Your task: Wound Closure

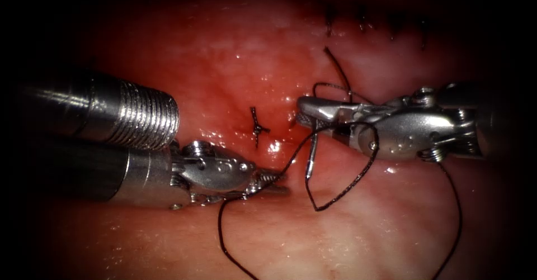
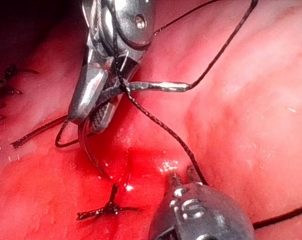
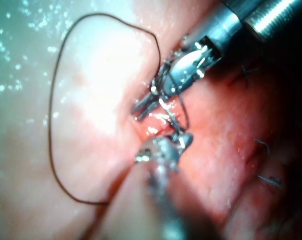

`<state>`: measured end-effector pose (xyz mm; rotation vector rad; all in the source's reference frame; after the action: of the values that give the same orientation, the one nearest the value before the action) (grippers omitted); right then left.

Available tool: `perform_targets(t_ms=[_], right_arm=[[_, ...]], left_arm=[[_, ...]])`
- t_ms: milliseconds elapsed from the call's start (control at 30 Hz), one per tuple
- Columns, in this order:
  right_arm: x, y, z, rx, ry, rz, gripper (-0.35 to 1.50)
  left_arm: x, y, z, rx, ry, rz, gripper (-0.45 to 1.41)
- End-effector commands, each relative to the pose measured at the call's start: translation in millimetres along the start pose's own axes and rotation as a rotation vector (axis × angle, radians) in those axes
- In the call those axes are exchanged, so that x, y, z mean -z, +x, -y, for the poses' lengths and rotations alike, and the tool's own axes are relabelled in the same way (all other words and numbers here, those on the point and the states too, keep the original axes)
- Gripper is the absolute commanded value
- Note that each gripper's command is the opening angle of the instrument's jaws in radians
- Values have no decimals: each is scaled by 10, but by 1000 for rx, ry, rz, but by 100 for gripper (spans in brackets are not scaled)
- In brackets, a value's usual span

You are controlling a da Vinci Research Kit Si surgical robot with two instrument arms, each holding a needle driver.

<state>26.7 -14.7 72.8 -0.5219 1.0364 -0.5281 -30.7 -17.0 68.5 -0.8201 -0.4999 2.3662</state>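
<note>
Tied stitch (image 1: 256, 128) is sitting in red fluid (image 1: 229, 118). Row of finished stitches (image 1: 362, 22) is lying along the far edge.

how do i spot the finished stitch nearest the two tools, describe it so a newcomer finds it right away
Start at the tissue in the endoscope view and find the gap between the left tool and the right tool. The nearest stitch sits there as a short dark upright mark with a small knot crossing it. Unlike the row of stitches far behind, it stands alone beside the glistening red fluid.
</note>
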Motion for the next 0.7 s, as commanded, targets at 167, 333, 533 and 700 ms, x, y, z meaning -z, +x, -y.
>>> perform_targets(t_ms=[167, 333, 533, 700], right_arm=[[-7, -2, -1, 7, -4, 6, -35], [-10, -6, 1, 9, -11, 10, -35], [-15, -8, 5, 12, -19, 0, -35], [-17, -10, 12, 20, -20, -5, -35]], left_arm=[[-8, 2, -3, 2, -4, -1, -8], [-7, 5, -7, 6, -9, -1, -8], [-6, 10, -10, 5, -10, 0, -8], [-4, 13, -9, 7, -13, 0, -5]])
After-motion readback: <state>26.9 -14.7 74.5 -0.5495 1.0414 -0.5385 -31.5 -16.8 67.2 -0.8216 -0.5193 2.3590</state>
